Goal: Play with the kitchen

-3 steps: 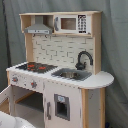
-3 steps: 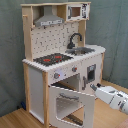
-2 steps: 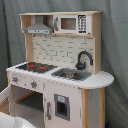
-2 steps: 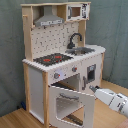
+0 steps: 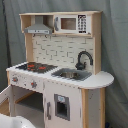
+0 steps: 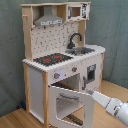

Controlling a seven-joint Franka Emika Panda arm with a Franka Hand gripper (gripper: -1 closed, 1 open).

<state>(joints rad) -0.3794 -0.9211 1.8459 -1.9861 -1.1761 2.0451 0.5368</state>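
While the kitchen stands with its oven door swung open, the hand meets that door's upper edge — grip unclear.

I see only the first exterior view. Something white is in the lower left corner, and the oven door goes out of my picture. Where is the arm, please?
Observer: In the second exterior view, the white robot arm comes in from the second exterior view's lower right, toward the tall white and light-wood toy kitchen.
Operator: How open is the oven door?
Observer: The white oven door with the window stands wide open, and its lower edge goes out of the picture.
Operator: Is the gripper at the door?
Observer: The gripper is at the door's upper free corner. I cannot tell if it touches.
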